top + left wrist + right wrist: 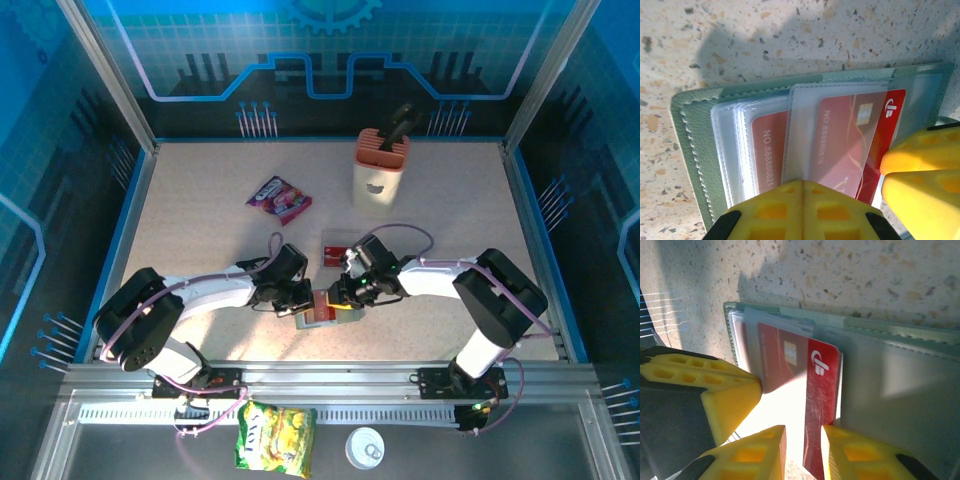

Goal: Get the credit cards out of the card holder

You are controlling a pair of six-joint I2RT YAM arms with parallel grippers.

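On the speckled tabletop (200, 190), 2 arms lean in from the near edge and meet a little in front of centre, the left arm (210, 292) and the right arm (440, 270) almost tip to tip. A beige knife block (380, 175) stands upright near the far edge. A purple-red snack packet (279, 197) lies flat to its left, and both are well apart from the arms. The card holder (695, 145) lies open and flat between the 2 arm tips, clear pockets facing up. The left jaws are pressed together, their yellow fingertips (840, 212) set against the holder's edge over its pockets. The right jaws straddle the bare end of a red card (822, 370), which sticks partway out of a clear pocket with its chip and white logo showing. A pocketed card (771, 150), also red, sits fully inside the neighbouring pocket. A loose card (333, 252), small and red, lies on the tabletop just beyond the holder.
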